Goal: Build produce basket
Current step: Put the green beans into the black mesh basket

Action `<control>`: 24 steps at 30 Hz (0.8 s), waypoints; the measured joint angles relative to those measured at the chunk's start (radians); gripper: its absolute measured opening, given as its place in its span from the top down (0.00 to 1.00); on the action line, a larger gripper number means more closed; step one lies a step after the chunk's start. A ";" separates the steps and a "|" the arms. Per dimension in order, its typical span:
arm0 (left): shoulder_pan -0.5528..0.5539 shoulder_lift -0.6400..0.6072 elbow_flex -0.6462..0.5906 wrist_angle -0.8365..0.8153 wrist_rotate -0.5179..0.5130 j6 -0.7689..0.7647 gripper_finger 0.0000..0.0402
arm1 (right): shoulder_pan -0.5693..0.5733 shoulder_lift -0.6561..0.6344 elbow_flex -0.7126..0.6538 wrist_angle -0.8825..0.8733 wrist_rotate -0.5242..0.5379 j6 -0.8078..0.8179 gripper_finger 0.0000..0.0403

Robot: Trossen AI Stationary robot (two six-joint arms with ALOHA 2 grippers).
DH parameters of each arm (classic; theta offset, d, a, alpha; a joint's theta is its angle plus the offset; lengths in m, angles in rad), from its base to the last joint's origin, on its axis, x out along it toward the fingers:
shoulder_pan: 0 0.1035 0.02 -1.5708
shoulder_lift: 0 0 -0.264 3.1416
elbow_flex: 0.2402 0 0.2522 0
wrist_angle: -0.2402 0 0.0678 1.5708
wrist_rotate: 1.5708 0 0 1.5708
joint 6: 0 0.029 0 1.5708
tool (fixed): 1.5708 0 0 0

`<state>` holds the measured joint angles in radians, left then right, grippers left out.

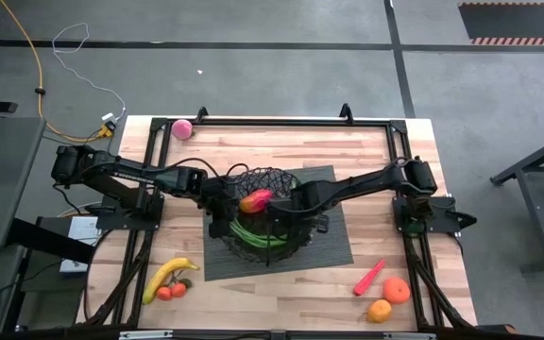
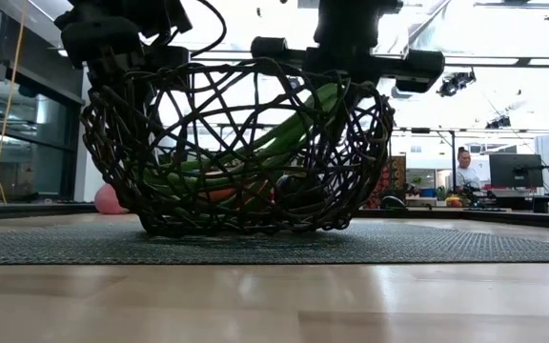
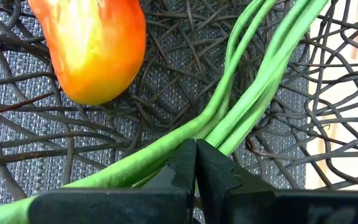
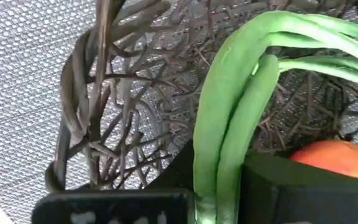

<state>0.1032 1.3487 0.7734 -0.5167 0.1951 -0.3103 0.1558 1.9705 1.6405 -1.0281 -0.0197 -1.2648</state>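
Observation:
The black wire basket [image 1: 263, 215] stands on the dark ribbed mat [image 1: 333, 247]. In it lie the red-orange mango [image 1: 255, 200] and the long green beans [image 1: 258, 236]. My left gripper [image 3: 196, 167] is shut at the basket's left side, just over the beans [image 3: 253, 93], with the mango [image 3: 95, 50] ahead of it. My right gripper [image 4: 229, 186] reaches into the basket from the right and is shut on the beans [image 4: 229, 124]. In the low view the beans [image 2: 284, 143] slant up toward the right gripper, with their lower part in the basket's bottom. My left gripper's shut fingertips [image 3: 185, 162] stand right above the beans; I cannot tell whether they touch them. My right gripper pinches the bundle of beans [image 4: 225, 177] between its two fingers, near one end. The fingers lie across the beans. The held end is raised; the other end rests inside the basket.
A pink ball [image 1: 182, 128] lies at the table's far left. A banana [image 1: 166, 276] and small tomatoes [image 1: 171, 291] lie near left. A red chili [image 1: 369, 277] and two oranges [image 1: 396, 289] lie near right. Bare wood surrounds the mat.

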 joint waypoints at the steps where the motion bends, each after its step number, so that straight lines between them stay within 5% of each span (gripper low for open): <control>1: 0.000 0.000 0.000 0.001 0.000 0.000 1.00 | 0.000 0.007 0.000 0.005 -0.002 0.004 0.99; 24: 0.000 0.000 0.000 0.004 -0.006 -0.001 1.00 | -0.005 0.042 -0.001 0.035 0.013 0.158 0.99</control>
<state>0.1028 1.3487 0.7734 -0.5129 0.1890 -0.3115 0.1505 2.0121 1.6394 -0.9932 -0.0068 -1.1069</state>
